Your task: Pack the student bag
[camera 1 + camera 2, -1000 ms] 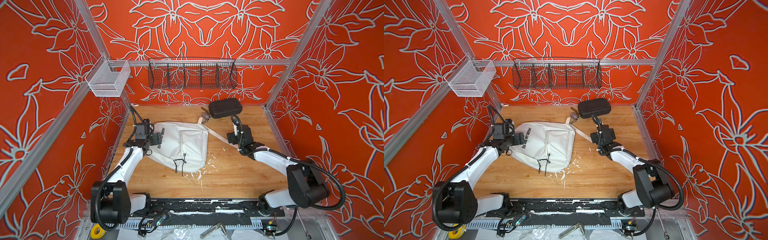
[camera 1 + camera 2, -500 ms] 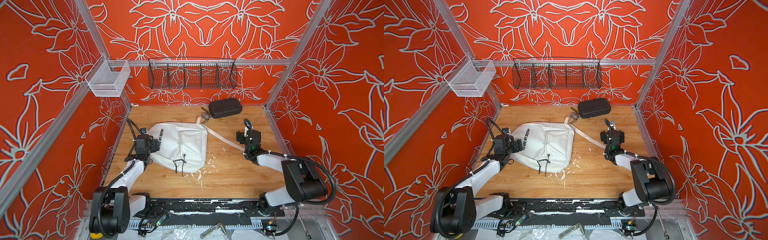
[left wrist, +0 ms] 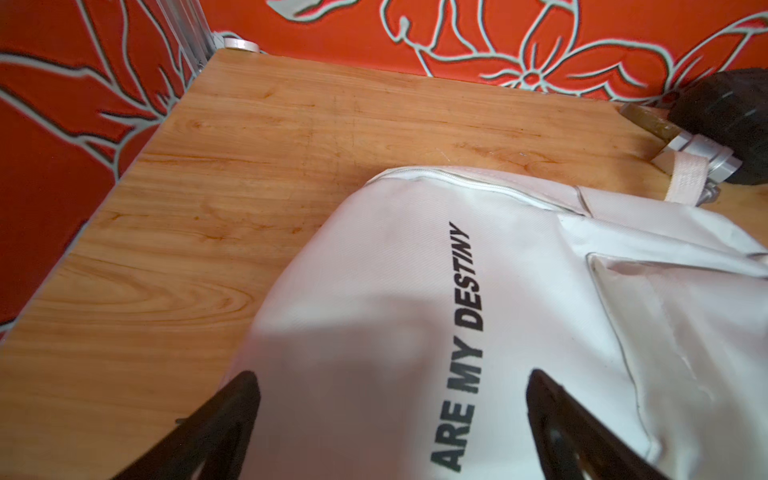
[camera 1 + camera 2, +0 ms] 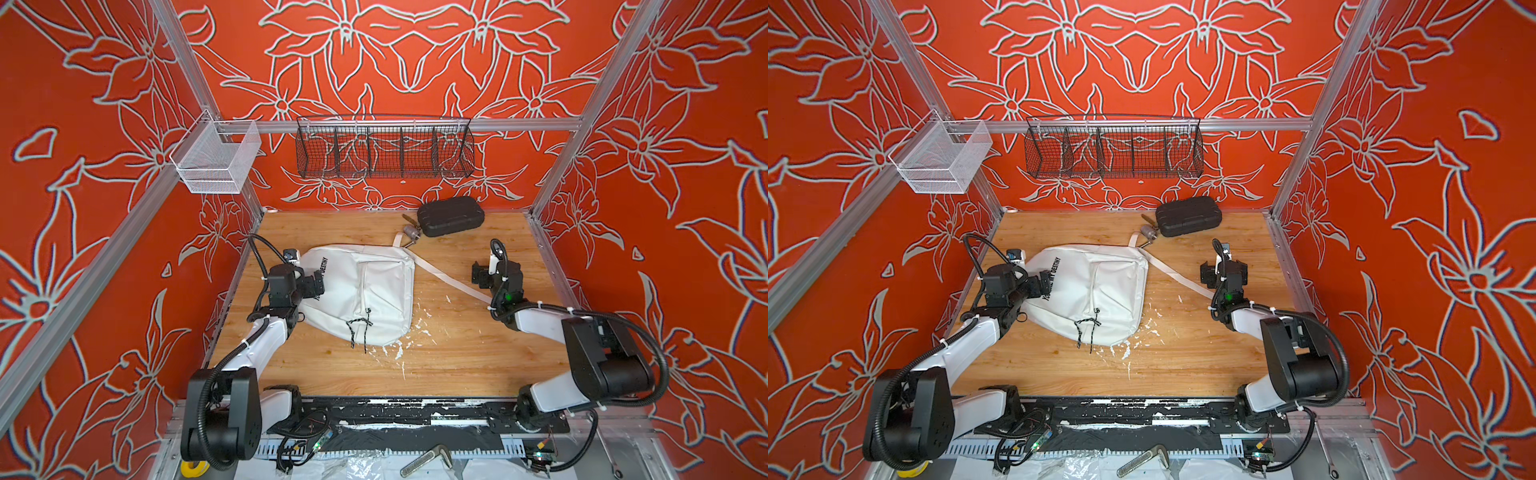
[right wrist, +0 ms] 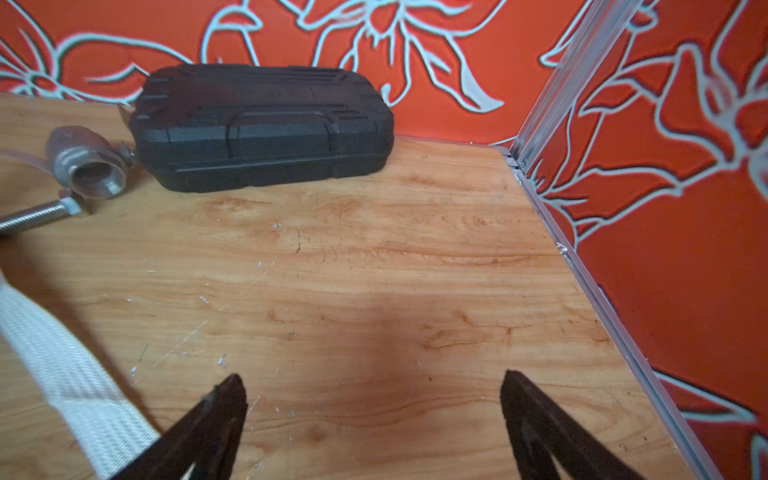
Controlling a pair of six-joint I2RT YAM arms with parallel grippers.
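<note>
Left wrist view: the left claw [image 3: 392,376] is hanging spread wide over the printed side of the student bag [image 3: 519,291], with nothing between its tips. A second ago it was sitting in about the same place over the bag's left side. We are now seeing it still there.

The right claw [image 5: 372,378] is likewise standing released over bare wood near the right edge. It is now clear of the white strap [image 4: 449,278], which is trailing loose from the bag toward it.

In both top views the bag is lying flat toward the counter's left edge, looking zipped and unmoved over that second. The black case [image 4: 451,216] and a metal fitting [image 4: 411,232] are waiting by the far edge, outside the bag.

We are judging that both arms are letting go after some arranging. Packing proper is not yet beginning, and the main zipper is likely needing opening first.
</note>
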